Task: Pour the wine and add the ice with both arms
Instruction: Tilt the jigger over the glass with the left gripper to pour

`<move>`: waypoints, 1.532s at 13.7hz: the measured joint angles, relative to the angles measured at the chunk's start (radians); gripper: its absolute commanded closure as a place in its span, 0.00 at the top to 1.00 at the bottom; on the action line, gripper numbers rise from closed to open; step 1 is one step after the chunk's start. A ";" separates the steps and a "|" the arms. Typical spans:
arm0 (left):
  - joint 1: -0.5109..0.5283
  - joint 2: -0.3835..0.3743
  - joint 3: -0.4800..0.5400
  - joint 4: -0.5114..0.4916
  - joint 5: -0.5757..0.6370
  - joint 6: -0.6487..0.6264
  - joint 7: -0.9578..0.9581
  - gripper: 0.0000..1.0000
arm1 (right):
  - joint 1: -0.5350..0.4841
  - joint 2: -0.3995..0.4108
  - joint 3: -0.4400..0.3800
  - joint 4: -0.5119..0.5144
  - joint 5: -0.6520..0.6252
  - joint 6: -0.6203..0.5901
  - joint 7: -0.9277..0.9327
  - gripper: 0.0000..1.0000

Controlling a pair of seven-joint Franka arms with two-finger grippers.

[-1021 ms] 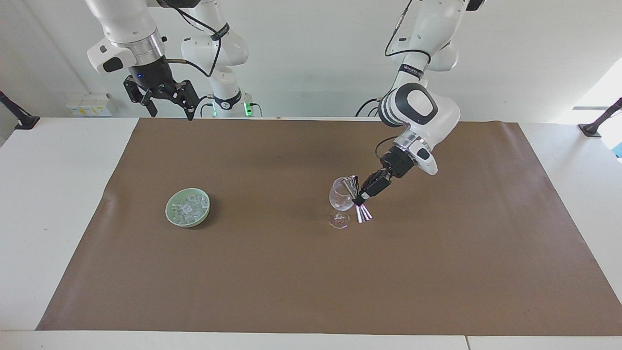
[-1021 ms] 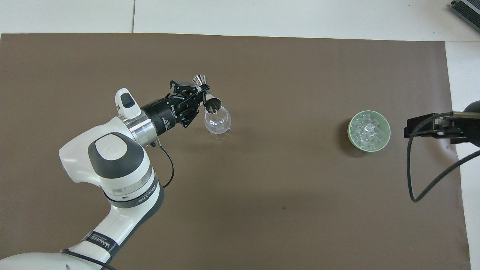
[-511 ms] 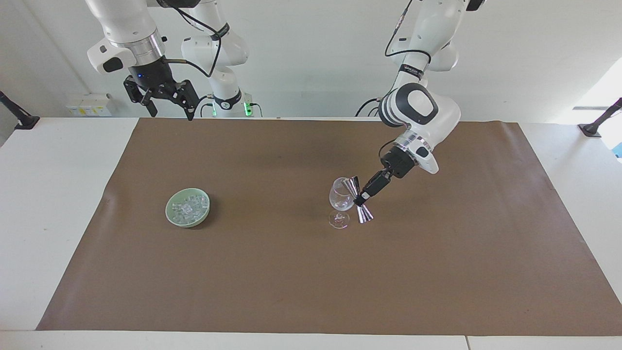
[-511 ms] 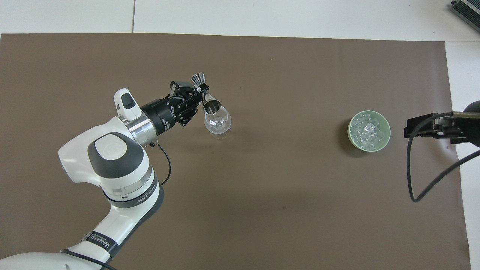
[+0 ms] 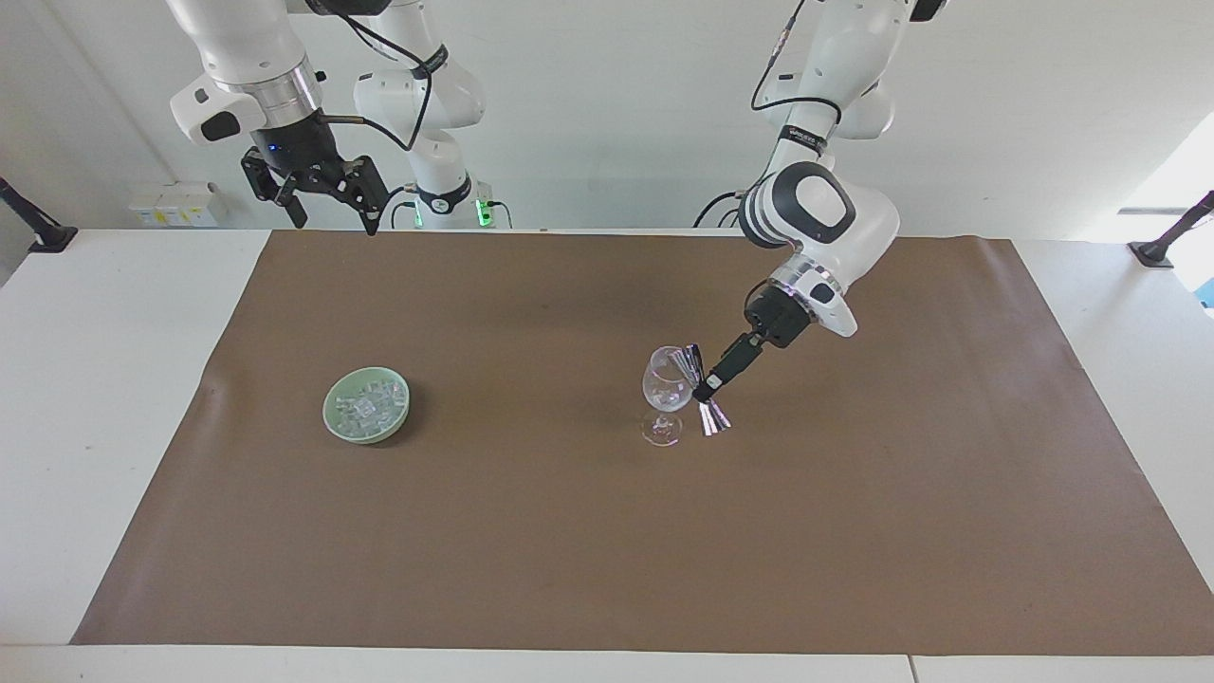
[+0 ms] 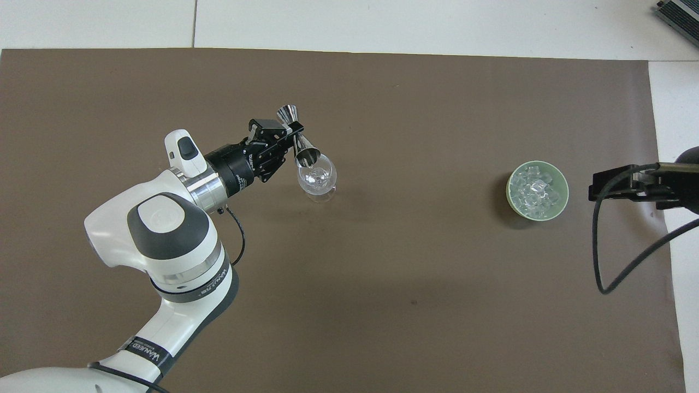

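Observation:
A clear stemmed wine glass [image 5: 667,387] [image 6: 317,177] stands upright on the brown mat, toward the left arm's end. My left gripper [image 5: 707,387] [image 6: 294,134] is shut on the waist of a silver double-ended jigger [image 5: 687,361] [image 6: 307,154]. The jigger is tipped, with one cup at the glass's rim. I cannot make out any wine in the jigger or the glass. The ice [image 5: 365,406] [image 6: 532,191] is heaped in a pale green bowl [image 5: 329,410] [image 6: 510,188] toward the right arm's end. My right gripper [image 5: 334,220] [image 6: 628,185] waits open and empty, raised over the mat's side by the bowl.
A brown mat [image 5: 607,550] [image 6: 382,305] covers most of the white table [image 5: 104,379]. A black cable [image 6: 600,262] hangs from the right arm beside the bowl. Black clamps [image 5: 38,232] sit at the table's corners by the robots.
The left wrist has turned slightly, with the jigger kept tipped at the glass's rim. The right arm has not moved.

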 measured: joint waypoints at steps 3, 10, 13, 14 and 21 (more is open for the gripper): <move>0.000 0.000 0.000 0.000 0.000 0.010 0.015 0.00 | 0.000 0.000 0.000 0.000 0.000 0.000 0.000 1.00; 0.000 0.000 0.000 0.000 0.000 0.019 0.055 0.00 | 0.000 0.000 0.000 0.000 0.000 0.000 0.000 1.00; 0.000 0.000 0.000 0.000 0.000 0.022 0.074 0.00 | 0.000 0.000 0.000 0.000 0.000 0.000 0.000 1.00; 0.000 0.000 -0.001 0.000 0.000 0.022 0.086 0.00 | 0.000 0.000 0.000 0.000 0.000 0.000 0.000 1.00; -0.001 0.000 -0.003 0.010 0.004 0.021 0.158 0.00 | 0.000 0.000 0.000 0.000 0.000 0.000 0.000 1.00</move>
